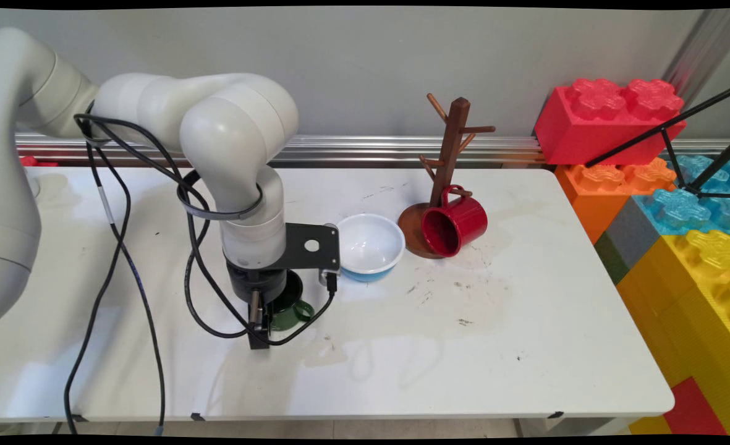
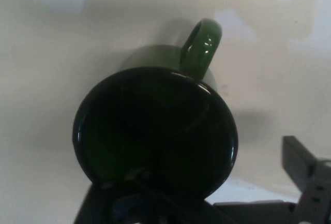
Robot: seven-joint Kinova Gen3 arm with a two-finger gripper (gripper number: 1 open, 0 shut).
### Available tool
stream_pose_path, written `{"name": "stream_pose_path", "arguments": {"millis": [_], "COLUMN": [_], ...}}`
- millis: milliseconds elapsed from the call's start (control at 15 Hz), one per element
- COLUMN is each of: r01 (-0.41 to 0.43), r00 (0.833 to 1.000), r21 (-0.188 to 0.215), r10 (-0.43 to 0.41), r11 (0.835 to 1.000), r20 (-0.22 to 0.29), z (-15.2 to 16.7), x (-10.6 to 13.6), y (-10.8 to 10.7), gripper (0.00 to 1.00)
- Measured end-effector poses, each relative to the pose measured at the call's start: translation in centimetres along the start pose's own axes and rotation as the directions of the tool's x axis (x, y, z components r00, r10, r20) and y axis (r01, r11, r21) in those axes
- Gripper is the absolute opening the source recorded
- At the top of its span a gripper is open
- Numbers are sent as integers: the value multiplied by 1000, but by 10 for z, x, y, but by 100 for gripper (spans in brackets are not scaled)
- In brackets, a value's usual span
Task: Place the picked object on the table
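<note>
A dark green mug (image 2: pixel 155 131) stands upright on the white table (image 1: pixel 463 346), its handle (image 2: pixel 201 48) pointing away from the hand. My gripper (image 1: pixel 264 324) is down at the mug (image 1: pixel 290 309), on its left side in the main view. In the hand view my gripper (image 2: pixel 217 195) is open. One finger (image 2: pixel 305 182) stands outside the rim with a strip of table between them. The other is lost in the dark of the mug's mouth. The mug wall lies between the fingers, unclamped.
A white bowl with a blue outside (image 1: pixel 369 246) sits just right of the hand. Beyond it stands a brown wooden mug tree (image 1: pixel 448 154) with a red mug (image 1: pixel 454 224) hanging by its handle from a low branch. Big coloured toy blocks (image 1: pixel 680 235) line the table's right end.
</note>
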Motion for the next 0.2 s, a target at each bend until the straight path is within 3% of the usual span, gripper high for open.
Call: {"name": "stream_pose_path", "arguments": {"millis": [200], "r01": [12], "r00": [1000], "r21": [-4], "r10": [-12], "r11": [1000], "r20": [-10], "z": [-1], "x": [0], "y": [-1], "gripper": [100]}}
